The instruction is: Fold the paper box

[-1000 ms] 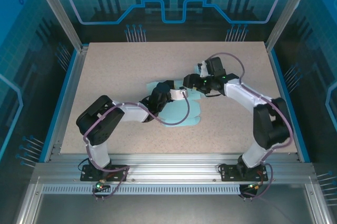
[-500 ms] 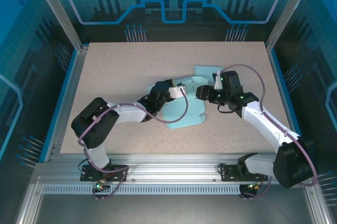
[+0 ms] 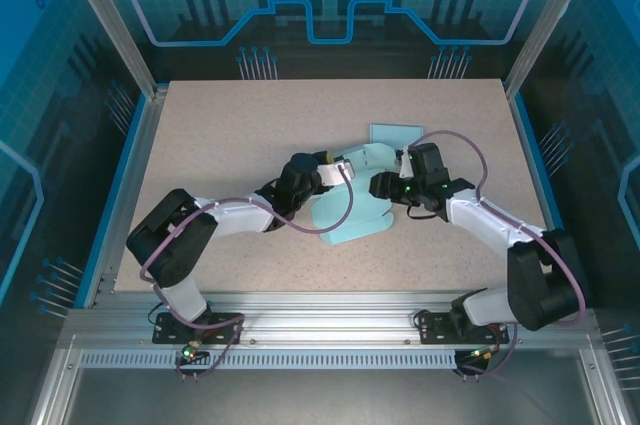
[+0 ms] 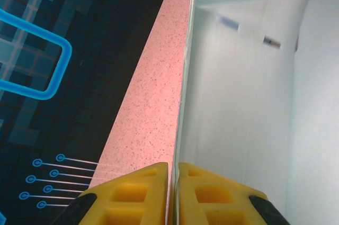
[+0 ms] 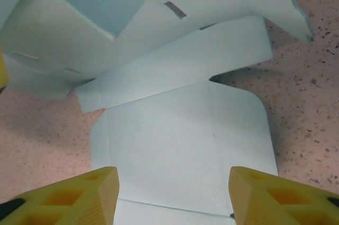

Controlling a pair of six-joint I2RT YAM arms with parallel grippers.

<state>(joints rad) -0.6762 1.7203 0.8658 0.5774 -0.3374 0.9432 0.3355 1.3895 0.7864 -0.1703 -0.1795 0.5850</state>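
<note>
**Paper Box Partly Raised, Left End Effector Clamped on a Panel Edge**

**Top external view.** The paper box (image 3: 355, 217), a light blue die-cut blank, lies near the middle of the speckled tabletop (image 3: 230, 125). Its near portion rests flat, and its far portion is lifted off the surface and curves upward. The left arm reaches in from the left. The left end effector (image 3: 340, 167) sits at the raised far-left part of the blank. The right arm reaches in from the right. The right end effector (image 3: 378, 185) is positioned over the right side of the blank, just beside the raised portion.

**Left wrist view.** The left end effector (image 4: 172, 169) is closed on a thin panel edge of the paper box (image 4: 238, 103). One yellow finger (image 4: 140, 185) lies on each side of the sheet, with only the sheet between them. The gripped panel stands upright on its edge. The tabletop (image 4: 153, 87) runs alongside it on the left.

**Right wrist view.** The right end effector (image 5: 175, 180) has its two yellow fingers (image 5: 87, 190) spread well apart, with nothing clamped between them. Between and beyond them lies a flat round-cornered flap of the paper box (image 5: 185, 129), resting on the tabletop (image 5: 312, 108). Further panels of the blank rise beyond the flap. Contact between the fingers and the flap cannot be determined.
</note>
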